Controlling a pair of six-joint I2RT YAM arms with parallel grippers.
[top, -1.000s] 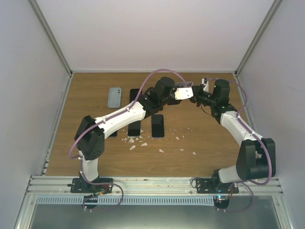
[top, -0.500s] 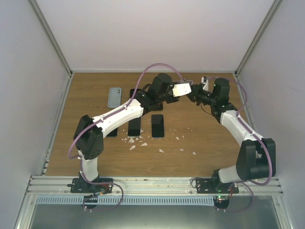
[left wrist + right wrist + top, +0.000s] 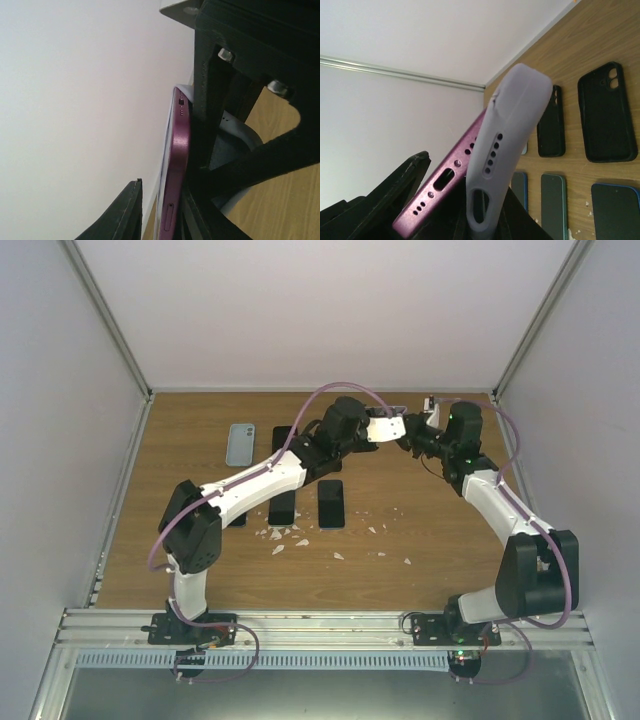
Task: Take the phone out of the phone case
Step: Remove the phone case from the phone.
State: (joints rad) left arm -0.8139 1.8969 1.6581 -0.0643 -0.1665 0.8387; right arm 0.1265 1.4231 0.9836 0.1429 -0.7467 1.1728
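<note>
**Item 1. Phone** [image 3: 445,182]: purple, held in the air above the far middle of the worktop [image 3: 420,530], where the two arms meet. Its bottom edge, with port and speaker holes, faces the right wrist camera.

**Item 2. Phone case** [image 3: 507,130]: pale lavender and soft. Its bottom end is peeled off the phone's bottom edge and bends away from it, with a wedge of gap between the two. Higher up in the right wrist view, case and phone run together.

**Item 3. Right fingers** [image 3: 395,200]: closed tight. One dark finger lies in the gap between the phone and the case. The other is mostly hidden under the case. Only the loosened end of the case sits between them.

**Item 4. Left fingers** [image 3: 127,212]: parted a little, a narrow opening. The phone's long side edge runs between them. The finger on the wall side stands clear of the phone, with a strip of white wall showing between. The other finger [image 3: 200,220] is just beside the phone's back. Whether it touches cannot be told.

**Item 5. Loose stock on the worktop**: two empty black cases [image 3: 607,120] [image 3: 551,122] lie flat side by side. Dark phones [image 3: 553,200] lie flat in a row nearer the arm bases. One light blue case or phone [image 3: 240,444] lies apart to the left. White scraps [image 3: 290,538] are scattered near the phones.
</note>
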